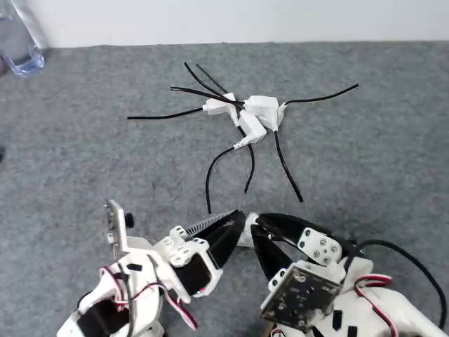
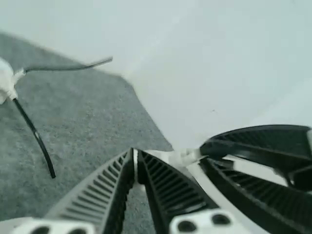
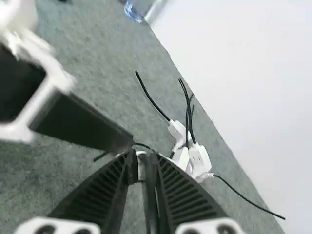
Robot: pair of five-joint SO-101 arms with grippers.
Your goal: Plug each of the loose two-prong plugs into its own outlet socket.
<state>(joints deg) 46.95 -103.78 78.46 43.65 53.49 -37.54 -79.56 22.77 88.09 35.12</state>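
The right gripper (image 3: 141,157) is clenched on a small white piece (image 2: 184,156), which sits right at its tips with a black cord (image 3: 142,145) curling off just beyond. I cannot tell whether that piece is a plug or a socket. The left gripper (image 2: 135,155) is clamped too, tip to tip with the right one. A sliver of white shows between its fingers, so it seems to grip the same piece or its mate. The rest of the task's parts, a cluster (image 1: 249,116) of white plugs and sockets with black leads (image 1: 284,165) splayed out from it, lies well ahead of both grippers. The main risk, as I judge it, is crowding: with two grippers pinching one small part, any sideways pull from either arm could twist it out of the grip or bring the prongs to the slots at a slant, where they would jam. The cord end lying on the carpet is well below the left gripper, too far down to snag on a finger. The cluster is tangled, so tugging one lead would likely drag its neighbours along. The surface is grey carpet (image 1: 84,168), nappy enough to catch cords. A white wall (image 1: 210,17) stands far ahead, and a clear bottle (image 1: 17,42) sits by it, well off to the left gripper's outer side.
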